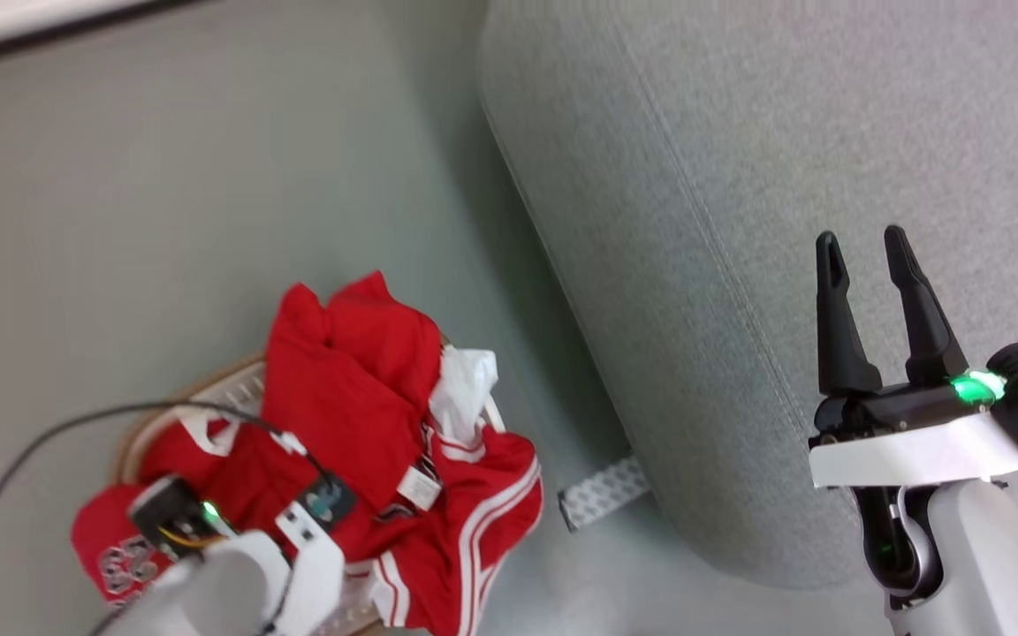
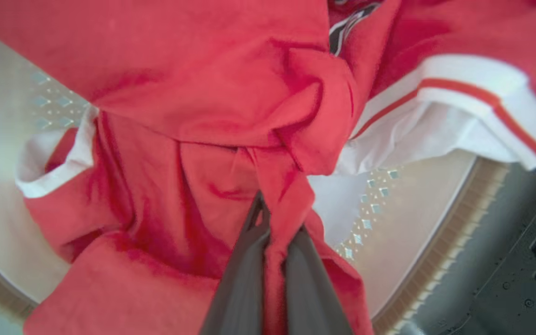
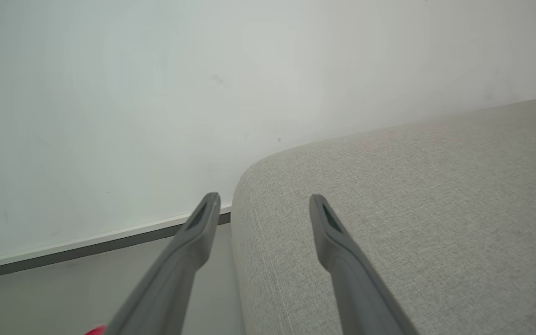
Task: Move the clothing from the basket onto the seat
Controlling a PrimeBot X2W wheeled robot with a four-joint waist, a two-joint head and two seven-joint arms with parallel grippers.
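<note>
Left gripper (image 2: 273,222) is shut, its 2 fingers (image 2: 242,284) pinching a fold of the red clothing (image 2: 193,107). The fold runs lengthwise between them, along the finger axis. The rest of the pile spreads ahead of the tips and to both sides, and none of it is lifted clear yet. The clothing (image 1: 359,415) sits heaped in the basket (image 1: 148,422), with 1 striped piece hanging over the rim on the side toward the seat. Basket wall (image 2: 417,218) shows just beyond the tips and to their right, so the fingers are down inside the rim. Right gripper (image 1: 862,240) is wide open and holds nothing. It hangs above the seat (image 1: 739,221), the seat's rounded end (image 3: 412,209) under and ahead of its tips (image 3: 264,200). Key relation: from the left fingers the seat lies off to the right, across a strip of bare floor and well apart from the basket. Its long edge runs diagonally, roughly parallel to the right fingers. The left arm has the clothing; the right arm is nearer the seat but far from the pile. Judgement: grasp made, next is lift and carry rightward. The risk is the bunch dragging other pieces or the basket along.
</note>
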